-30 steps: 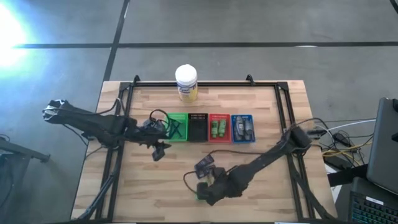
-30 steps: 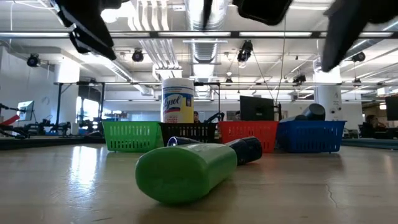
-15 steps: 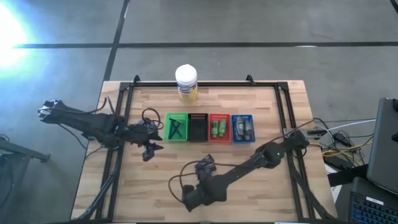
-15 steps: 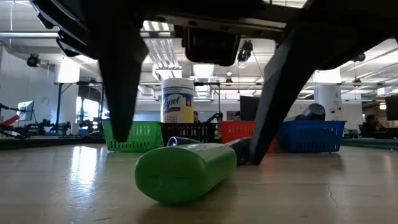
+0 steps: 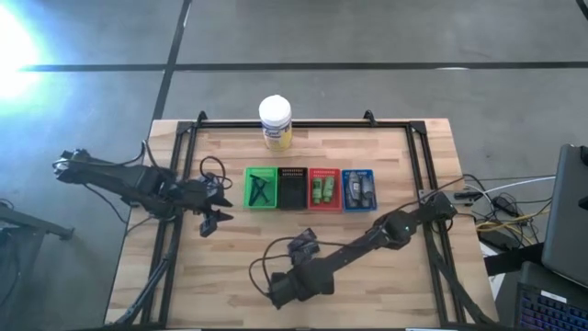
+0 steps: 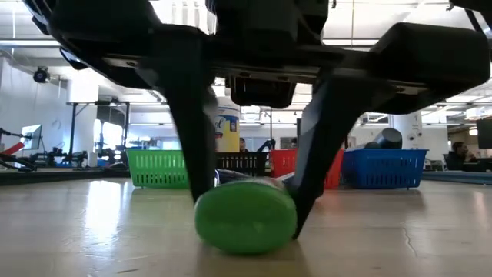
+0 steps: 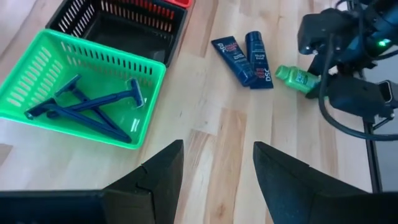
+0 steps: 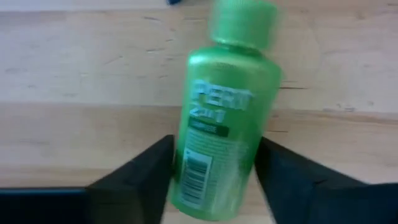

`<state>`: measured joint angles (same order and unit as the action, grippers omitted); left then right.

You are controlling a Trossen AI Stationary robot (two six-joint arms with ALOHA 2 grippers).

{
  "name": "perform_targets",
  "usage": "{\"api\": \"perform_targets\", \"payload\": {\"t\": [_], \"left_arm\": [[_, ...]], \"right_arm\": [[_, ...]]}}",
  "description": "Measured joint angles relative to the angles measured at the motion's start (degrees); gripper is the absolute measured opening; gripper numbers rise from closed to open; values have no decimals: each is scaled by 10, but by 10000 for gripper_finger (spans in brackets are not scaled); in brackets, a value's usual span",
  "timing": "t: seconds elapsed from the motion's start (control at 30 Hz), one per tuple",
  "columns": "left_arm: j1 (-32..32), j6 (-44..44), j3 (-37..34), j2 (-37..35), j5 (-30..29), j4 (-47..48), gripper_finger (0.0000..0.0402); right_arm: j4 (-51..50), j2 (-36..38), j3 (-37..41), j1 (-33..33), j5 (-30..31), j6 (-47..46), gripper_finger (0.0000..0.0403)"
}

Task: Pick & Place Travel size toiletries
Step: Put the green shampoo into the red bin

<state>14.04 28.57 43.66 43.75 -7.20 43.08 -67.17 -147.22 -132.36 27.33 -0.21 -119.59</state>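
Note:
A bright green little bottle point(image 6: 246, 221) lies on its side on the table near the front edge. My right gripper point(image 6: 247, 228) stands over it, shut on it, and hides it in the high view. Two dark flat packets point(image 7: 249, 53) lie on the wood just beyond it. My left gripper point(image 7: 214, 168) hovers open and holds nothing, left of the green basket point(image 7: 93, 106), where thin razors point(image 7: 87, 109) lie. The red basket point(image 5: 322, 188) holds green bottles and the blue basket point(image 5: 358, 189) holds grey tubes. My right gripper pinches the green bottle's body between its two fingers point(image 6: 198, 165), one on each long side point(image 8: 186, 158), toward the bottom end. The fingers come down from above, nearly straight. The bottle lies on the table, its bottom toward the near edge.
Four small baskets stand in a row mid-table, among them a black basket point(image 5: 291, 188). A white-lidded yellow jar point(image 5: 276, 122) stands at the far edge. A black frame point(image 5: 418, 165) borders the tabletop. Cables trail from both arms.
My right gripper has come down toward the near edge over the green bottle and shut on it. The bottle has turned on the table, its bottom now facing the near edge. My left gripper has drawn back toward the table's left edge.

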Motion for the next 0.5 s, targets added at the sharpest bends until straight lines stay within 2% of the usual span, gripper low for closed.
{"api": "perform_targets", "payload": {"t": [0.17, 0.33, 0.5], "left_arm": [[0, -31, 0, -8, 0, 0, 197], [0, -48, 0, -15, -1, 5, 197], [-1, -60, 0, -16, -8, 7, 197]], "right_arm": [[2, 3, 5, -4, -21, 21, 117], [-6, 19, -10, -10, -5, 39, 111], [-96, 116, -13, -36, 54, 51, 112]]}}
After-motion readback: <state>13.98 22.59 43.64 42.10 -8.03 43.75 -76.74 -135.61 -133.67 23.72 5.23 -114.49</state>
